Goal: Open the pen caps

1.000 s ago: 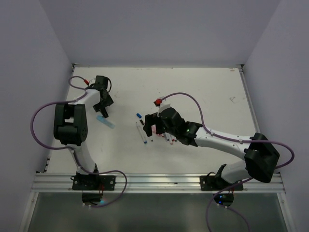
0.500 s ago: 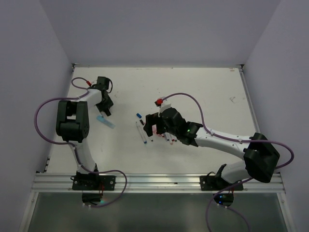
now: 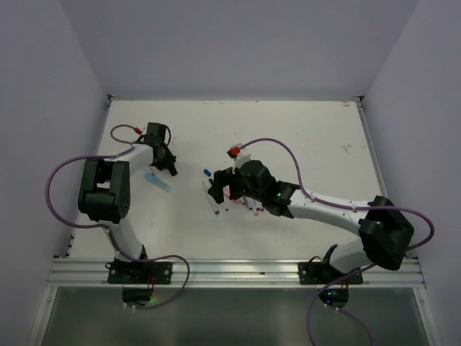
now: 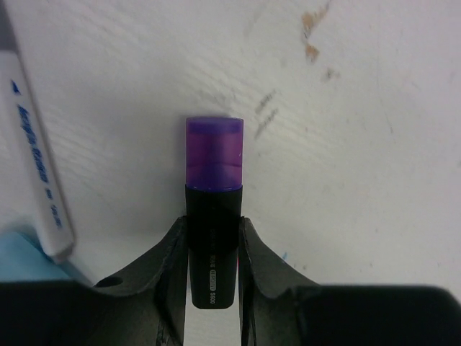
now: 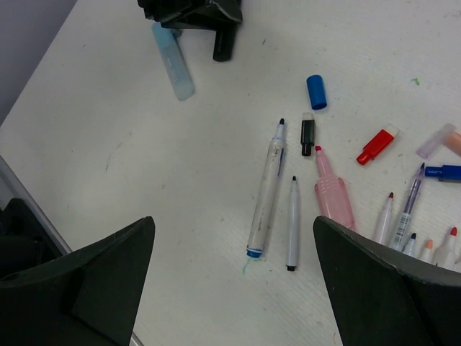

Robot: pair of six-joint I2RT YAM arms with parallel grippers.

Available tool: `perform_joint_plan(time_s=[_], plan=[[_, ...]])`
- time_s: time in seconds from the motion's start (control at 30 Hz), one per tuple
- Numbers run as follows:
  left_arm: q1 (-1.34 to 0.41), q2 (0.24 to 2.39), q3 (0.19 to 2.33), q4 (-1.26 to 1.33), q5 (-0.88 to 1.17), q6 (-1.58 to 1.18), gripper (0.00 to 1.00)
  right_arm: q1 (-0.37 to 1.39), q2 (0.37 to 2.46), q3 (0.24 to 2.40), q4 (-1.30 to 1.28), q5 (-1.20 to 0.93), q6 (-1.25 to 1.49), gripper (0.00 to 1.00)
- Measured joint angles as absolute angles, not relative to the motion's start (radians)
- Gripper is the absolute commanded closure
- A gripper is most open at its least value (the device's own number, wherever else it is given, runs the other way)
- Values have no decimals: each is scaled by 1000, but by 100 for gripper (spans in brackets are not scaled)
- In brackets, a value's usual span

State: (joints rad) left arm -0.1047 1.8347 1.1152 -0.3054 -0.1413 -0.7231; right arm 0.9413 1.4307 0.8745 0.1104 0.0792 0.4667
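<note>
Pen caps (image 5: pixel 307 135) lie mostly loose near the middle of the white table (image 3: pixel 324 144), among uncapped pens. One purple cap (image 4: pixel 214 151) sits on its highlighter farther left, at the left gripper.

The left arm (image 3: pixel 108 187) reaches over the table's left part. The right arm (image 3: pixel 331 209) stretches from the right side to the middle. The left gripper (image 4: pixel 213 225) is closed on the barrel of the black highlighter (image 4: pixel 213 274), one finger pressed to each side, and the purple cap sticks out past the fingertips. The right gripper (image 5: pixel 232 220) hangs above the pens with its jaws spread wide, holding nothing.

Just beside the left gripper lies a light blue highlighter (image 5: pixel 173 61). Below the right gripper lie three things:
- a pink highlighter (image 5: pixel 331 191) with its tip bare
- a white pen (image 5: pixel 266 191) with a blue end
- a slimmer white pen (image 5: pixel 292 223) next to it

More thin pens (image 5: pixel 403 216) crowd the right edge of that view, tips exposed. Beyond them lie a blue cap (image 5: pixel 315 91), a small black cap (image 5: pixel 307 135) just beside the pink highlighter's tip, and a red cap (image 5: pixel 376 146), none touching another.

From above, the left gripper hides the purple cap and the right gripper covers part of the pens. Only the left wrist camera shows the grip and the purple cap. Only the right wrist camera shows the black and red caps clearly.
</note>
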Motion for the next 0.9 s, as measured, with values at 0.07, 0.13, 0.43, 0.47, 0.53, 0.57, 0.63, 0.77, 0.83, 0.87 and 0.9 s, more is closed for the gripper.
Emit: perform_joint_plan(time_s=[0.07, 0.13, 0.43, 0.47, 0.53, 0.57, 0.63, 0.77, 0.83, 0.87, 0.9], plan=[[-133, 1791, 1065, -301, -107, -742, 97, 941, 1447, 875, 130, 63, 470, 6], [-163, 1742, 1020, -300, -82, -760, 97, 941, 1467, 875, 145, 55, 478, 8], [-312, 1415, 881, -228, 1, -850, 97, 899, 1570, 907, 232, -25, 551, 18], [-321, 1389, 867, -215, 8, -858, 97, 895, 1577, 913, 241, -34, 557, 18], [-337, 1353, 844, -198, 16, -876, 97, 889, 1589, 928, 259, -49, 565, 21], [-344, 1342, 834, -194, 18, -882, 97, 888, 1596, 937, 266, -53, 567, 21], [-358, 1327, 820, -192, 22, -896, 97, 886, 1613, 959, 277, -64, 569, 24], [-382, 1307, 804, -190, 27, -916, 97, 883, 1650, 989, 291, -76, 573, 28], [-390, 1295, 803, -189, 28, -926, 97, 883, 1663, 993, 295, -81, 574, 30], [-393, 1286, 803, -188, 28, -929, 97, 883, 1670, 995, 299, -83, 574, 30], [-396, 1277, 803, -188, 27, -933, 97, 883, 1678, 998, 302, -84, 574, 31]])
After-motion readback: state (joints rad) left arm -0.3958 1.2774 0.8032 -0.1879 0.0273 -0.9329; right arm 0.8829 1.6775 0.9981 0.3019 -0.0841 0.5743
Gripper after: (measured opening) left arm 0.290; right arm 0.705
